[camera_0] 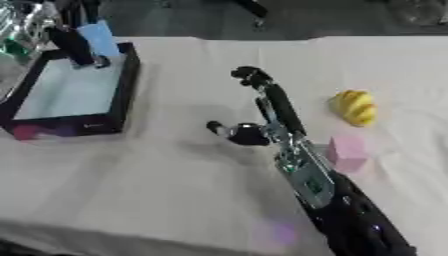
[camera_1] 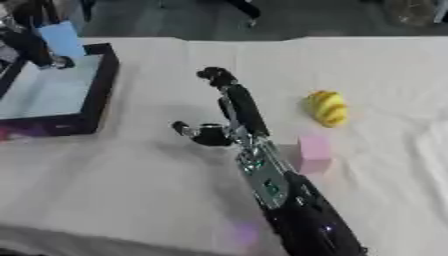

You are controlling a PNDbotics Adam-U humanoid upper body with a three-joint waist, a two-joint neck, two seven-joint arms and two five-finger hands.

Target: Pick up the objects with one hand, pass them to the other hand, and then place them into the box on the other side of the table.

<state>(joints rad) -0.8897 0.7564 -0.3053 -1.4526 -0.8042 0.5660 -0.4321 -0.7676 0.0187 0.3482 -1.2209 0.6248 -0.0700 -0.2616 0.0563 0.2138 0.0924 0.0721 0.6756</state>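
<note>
Blue object (camera_0: 99,39) upright, tilted, in left hand (camera_0: 80,47) over box (camera_0: 123,90).

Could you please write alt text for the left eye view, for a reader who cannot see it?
The robot's right hand reaches over the middle of the cloth-covered table, fingers open and empty. A yellow object and a pink block lie to its right; a dark box sits far left, the left hand holding a light blue object over it.
</note>
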